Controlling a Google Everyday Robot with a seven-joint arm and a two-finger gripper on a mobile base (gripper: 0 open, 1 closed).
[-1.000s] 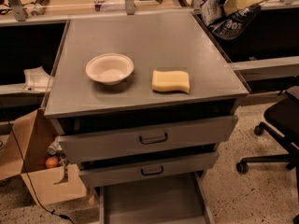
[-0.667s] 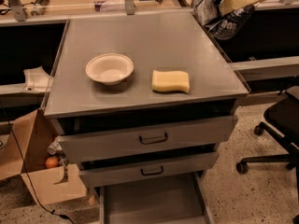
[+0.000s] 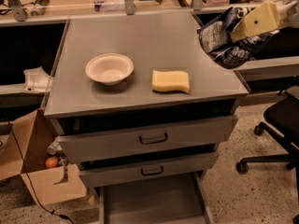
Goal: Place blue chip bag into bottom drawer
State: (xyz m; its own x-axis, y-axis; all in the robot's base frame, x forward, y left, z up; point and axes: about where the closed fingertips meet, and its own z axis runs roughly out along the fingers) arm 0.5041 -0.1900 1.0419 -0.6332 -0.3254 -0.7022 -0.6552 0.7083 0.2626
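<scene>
The blue chip bag (image 3: 223, 40) is a dark navy crinkly foil bag with white lettering. It hangs in the air over the right edge of the grey cabinet top. My gripper (image 3: 243, 29) comes in from the upper right; its pale yellow fingers (image 3: 256, 21) are shut on the bag's upper part. The bottom drawer (image 3: 149, 200) is pulled out at the bottom of the view, a wide shallow grey tray with a bare floor. It lies well below and to the left of the bag.
A white bowl (image 3: 109, 68) and a yellow sponge (image 3: 170, 81) sit on the cabinet top (image 3: 140, 36). Two handled drawers (image 3: 147, 137) stand slightly open above the bottom one. A cardboard box (image 3: 35, 171) stands at lower left, a black office chair (image 3: 280, 125) at right.
The gripper with the bag has come slightly lower and toward the cabinet's right edge. Nothing else has moved.
</scene>
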